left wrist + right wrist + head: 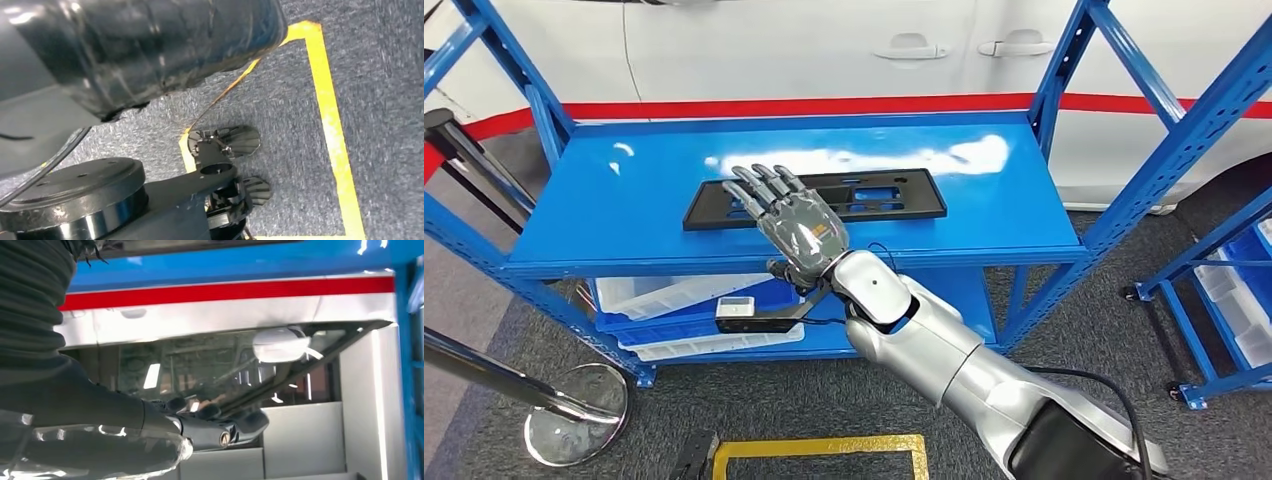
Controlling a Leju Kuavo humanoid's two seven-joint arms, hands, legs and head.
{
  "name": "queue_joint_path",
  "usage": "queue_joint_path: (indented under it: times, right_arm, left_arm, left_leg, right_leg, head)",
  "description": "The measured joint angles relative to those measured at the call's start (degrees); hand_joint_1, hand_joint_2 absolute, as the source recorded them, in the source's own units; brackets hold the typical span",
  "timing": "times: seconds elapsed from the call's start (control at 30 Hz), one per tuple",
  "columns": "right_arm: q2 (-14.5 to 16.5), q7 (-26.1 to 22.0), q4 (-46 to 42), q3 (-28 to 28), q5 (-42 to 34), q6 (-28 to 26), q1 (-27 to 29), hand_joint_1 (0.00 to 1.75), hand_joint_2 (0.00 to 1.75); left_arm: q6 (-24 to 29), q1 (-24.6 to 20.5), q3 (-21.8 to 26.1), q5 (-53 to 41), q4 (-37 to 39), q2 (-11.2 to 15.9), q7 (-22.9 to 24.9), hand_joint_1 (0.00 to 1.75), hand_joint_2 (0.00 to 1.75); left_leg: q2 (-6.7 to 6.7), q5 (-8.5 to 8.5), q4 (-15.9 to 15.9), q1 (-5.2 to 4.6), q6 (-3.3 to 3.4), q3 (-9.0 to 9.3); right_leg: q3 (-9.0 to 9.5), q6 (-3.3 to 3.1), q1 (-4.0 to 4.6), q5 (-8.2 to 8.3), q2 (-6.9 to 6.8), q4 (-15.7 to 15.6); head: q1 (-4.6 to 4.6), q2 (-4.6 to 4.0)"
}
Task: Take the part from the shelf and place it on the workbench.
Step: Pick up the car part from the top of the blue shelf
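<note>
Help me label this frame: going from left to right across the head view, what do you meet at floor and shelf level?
Chrome stanchion base → white and blue bins under the shelf → right hand over the black part → blue rack with bins at the right edge.

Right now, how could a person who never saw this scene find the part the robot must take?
Look at the blue shelf in front of the white car. On its top board lies the black part, a long flat frame with cut-out openings. It is the one dark thing on that board, with the right hand open over its left half.
</note>
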Motion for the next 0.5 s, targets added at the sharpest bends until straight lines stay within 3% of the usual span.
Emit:
queue_joint_path:
  times: [0.07,0.13,0.23,0.27,0.3,0.33,0.43,0.5]
  right_arm:
    - [0.01,0.17,0.93,0.00,0.19,0.35,-0.04,0.00,1.75]
    - [0.03,0.22,1.76,0.00,0.28,0.62,-0.16,0.00,1.75]
    - [0.08,0.22,2.79,0.02,0.32,0.78,-0.34,0.00,1.75]
    - [0.08,0.22,3.20,0.04,0.32,0.84,-0.33,0.00,1.75]
    - [0.08,0.22,3.67,0.07,0.33,0.88,-0.32,0.00,1.75]
    - [0.08,0.22,4.12,0.09,0.33,0.92,-0.32,0.00,1.75]
    - [0.10,0.22,4.94,0.13,0.39,0.92,-0.46,0.00,1.75]
    - [0.14,0.23,5.35,0.14,0.65,1.05,-0.62,0.00,1.75]
  left_arm:
    - [-0.33,0.03,-0.10,-0.10,0.00,0.02,-0.06,0.00,0.00]
    - [-0.51,0.03,-0.17,-0.22,0.00,0.03,-0.01,0.00,0.00]
    - [-0.61,0.00,-0.45,-0.30,0.00,0.04,0.10,0.00,0.00]
    - [-0.62,0.04,-0.60,-0.30,0.00,0.04,0.13,0.00,0.00]
    - [-0.62,0.08,-0.77,-0.30,0.00,0.06,0.14,0.00,0.00]
    - [-0.62,0.11,-0.91,-0.30,0.00,0.08,0.14,0.00,0.00]
    - [-0.62,-0.01,-1.12,-0.31,0.00,0.22,0.14,0.00,0.00]
    - [-0.64,-0.15,-1.25,-0.36,0.00,0.30,0.17,0.00,0.00]
  left_leg:
    - [0.01,-0.08,-0.05,0.03,-0.48,-0.08]
    - [0.09,-1.40,1.70,0.09,-1.03,-0.84]
    - [0.16,-5.98,11.56,0.20,-1.76,-5.55]
    - [0.16,-6.72,14.45,0.23,-1.85,-7.09]
    - [0.16,-6.44,15.54,0.23,-1.84,-7.83]
    - [0.16,-5.12,14.37,0.22,-1.72,-7.45]
    - [0.15,0.09,3.47,-0.09,-0.72,-2.47]
    - [0.06,0.75,-0.15,-0.42,-0.16,-0.72]
  right_leg:
    - [0.10,-0.48,-0.06,0.15,0.09,-0.30]
    - [0.29,-1.06,-0.36,0.29,0.04,-0.57]
    - [0.39,-1.53,-0.44,0.29,-0.03,-0.65]
    - [0.39,-1.57,-0.39,0.26,-0.02,-0.64]
    - [0.41,-1.61,-0.34,0.23,0.01,-0.61]
    - [0.46,-1.63,-0.27,0.19,0.07,-0.59]
    - [0.67,-1.45,-0.04,0.04,0.24,-0.56]
    - [0.56,-1.01,0.01,0.01,0.27,-0.58]
  head:
    - [-0.03,-0.01]
    - [-0.12,0.00]
    - [-0.33,0.00]
    - [-0.32,-0.01]
    - [-0.32,-0.01]
    - [-0.33,-0.01]
    - [-0.29,-0.01]
    - [-0.27,0.00]
